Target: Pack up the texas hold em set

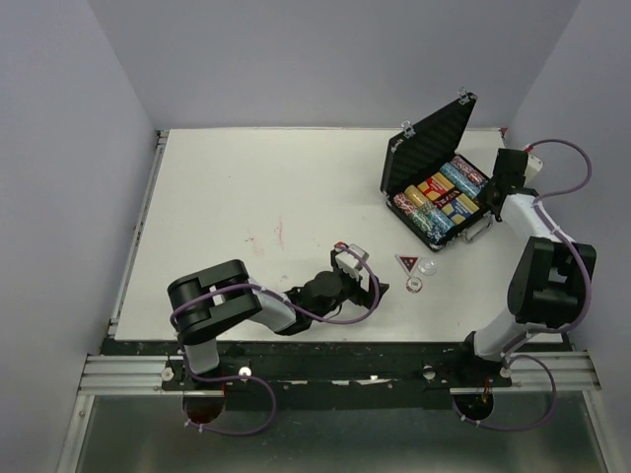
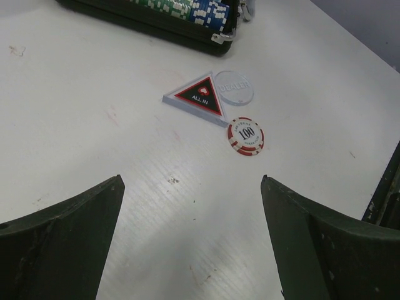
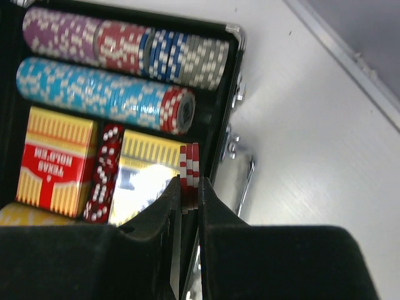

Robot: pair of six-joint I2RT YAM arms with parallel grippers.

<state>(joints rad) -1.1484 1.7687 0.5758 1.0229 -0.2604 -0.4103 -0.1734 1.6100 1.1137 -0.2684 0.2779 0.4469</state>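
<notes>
The black ribbed case (image 1: 426,141) stands open at the far right, holding multicoloured chip rows (image 3: 106,94), card decks (image 3: 57,159) and red dice (image 3: 103,172). My right gripper (image 3: 190,187) is shut on a small stack of three red-and-white chips (image 3: 190,164), held on edge over the case's handle-side rim; it also shows in the top view (image 1: 488,200). My left gripper (image 2: 191,178) is open and empty, low over the table. Ahead of it lie the dark triangular "ALL IN" marker (image 2: 199,99), the clear dealer disc (image 2: 234,87) and a single red "100" chip (image 2: 245,135).
The case's silver handle (image 3: 244,178) sticks out towards the right arm. The table's raised right edge (image 3: 350,56) runs to the right of the case. The marker (image 1: 405,262), disc (image 1: 429,267) and chip (image 1: 415,286) lie between the two arms.
</notes>
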